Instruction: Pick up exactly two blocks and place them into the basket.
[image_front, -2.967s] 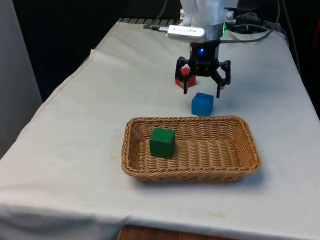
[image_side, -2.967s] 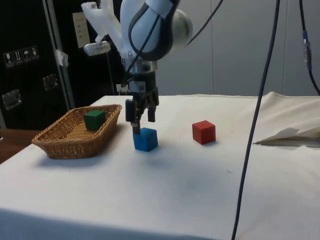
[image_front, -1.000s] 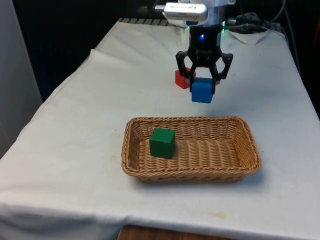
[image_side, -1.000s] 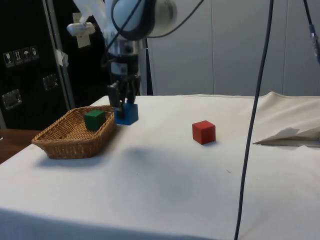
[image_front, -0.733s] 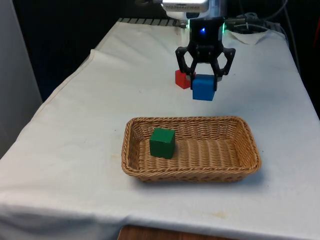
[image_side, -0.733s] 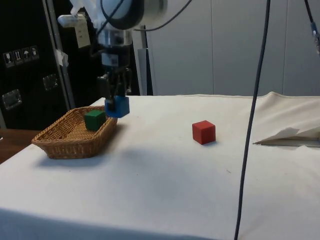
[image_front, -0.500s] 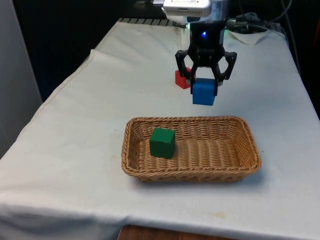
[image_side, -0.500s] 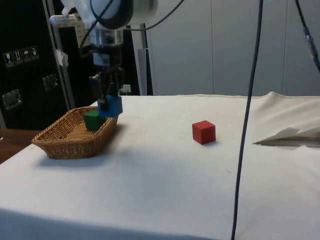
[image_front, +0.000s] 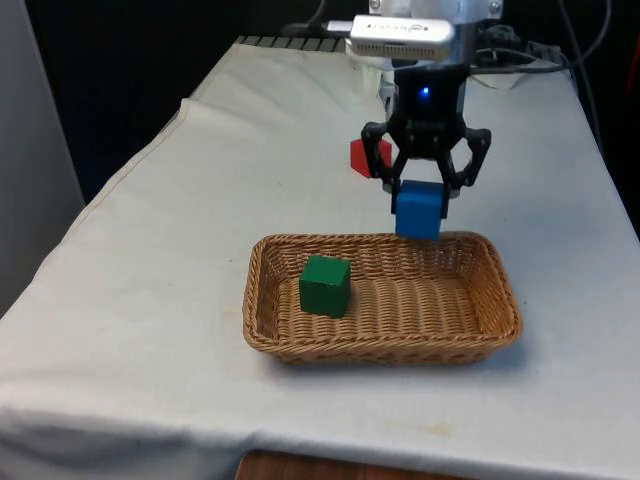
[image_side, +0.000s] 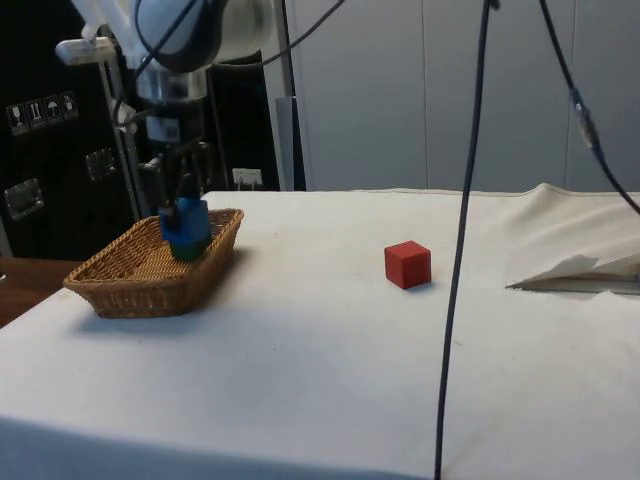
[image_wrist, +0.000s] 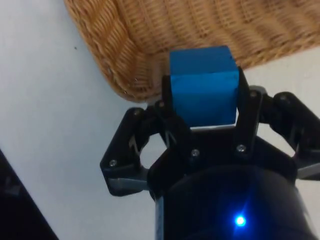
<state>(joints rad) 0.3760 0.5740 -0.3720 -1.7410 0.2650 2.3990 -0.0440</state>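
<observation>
Nearest the camera in the front view sits the wicker basket (image_front: 382, 300), and inside it the green block (image_front: 325, 285), resting towards the front view's left end. Nothing else lies in that basket for the moment.

Just past it, here's the claw (image_front: 425, 195), clamped tight on the blue block (image_front: 419, 209), fingers pressed flat against two opposite faces with no gap showing. The wrist view confirms it: the blue block (image_wrist: 202, 86) is squeezed between the black fingers (image_wrist: 172, 125), with the basket's woven rim (image_wrist: 125, 65) directly beneath. The block hangs in the air over the far rim of the basket, touching nothing but the claw. From the side view, the claw (image_side: 182, 205) and its blue block (image_side: 185, 222) sit over the basket (image_side: 150, 270), covering the spot where the green block rests.

Compare that with three seconds ago: the blue block was down on the desk (image_front: 200, 200) just beyond the basket, the claw spread wide above it. Half a second ago it was already lifted, but short of the basket; it has now drifted nearer and lower, right above the far rim.

Farthest back, the red block (image_front: 362, 157) stays put on the cloth, well apart from the basket.
</observation>
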